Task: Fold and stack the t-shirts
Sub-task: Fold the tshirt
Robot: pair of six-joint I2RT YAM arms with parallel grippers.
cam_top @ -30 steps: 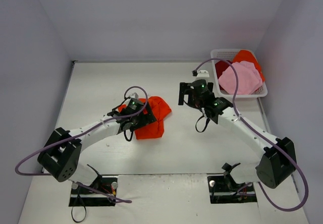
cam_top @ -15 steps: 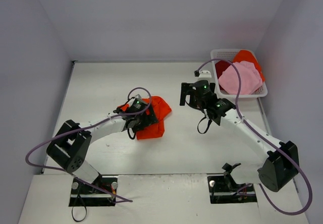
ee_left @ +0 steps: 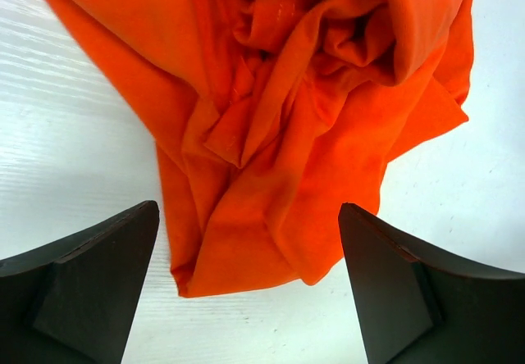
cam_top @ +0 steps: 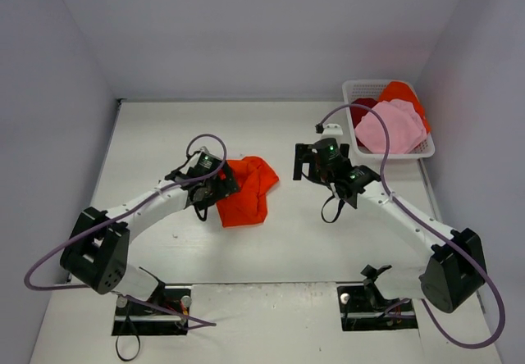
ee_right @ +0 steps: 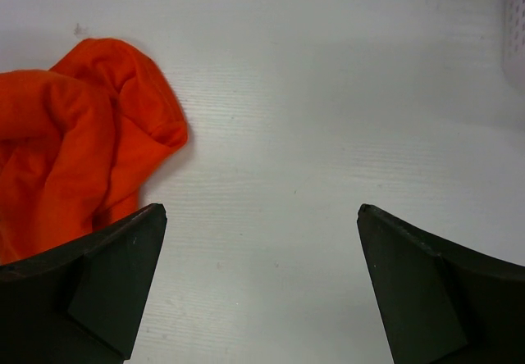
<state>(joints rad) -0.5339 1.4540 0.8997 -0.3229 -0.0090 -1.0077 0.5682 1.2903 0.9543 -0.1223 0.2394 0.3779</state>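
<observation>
Top view, centre-left of frame: orange-red t-shirt (cam_top: 246, 190), a crumpled, unfolded heap on the white table (cam_top: 164, 134).

Left gripper (cam_top: 220, 187): sits at the heap's left edge. Left wrist view: fingers (ee_left: 90, 274) spread wide, gripping nothing; bunched cloth fills the upper frame and reaches down between the tips.

Right gripper (cam_top: 299, 164): right of centre, apart from the heap. Right wrist view: fingers (ee_right: 90, 290) equally wide, nothing held, bare table between them, shirt edge at left of frame.

Upper right: white basket (cam_top: 426, 147) holding pink t-shirt (cam_top: 390, 126), with orange t-shirt (cam_top: 404, 92) and dark red t-shirt (cam_top: 362, 108) partly showing behind it.
</observation>
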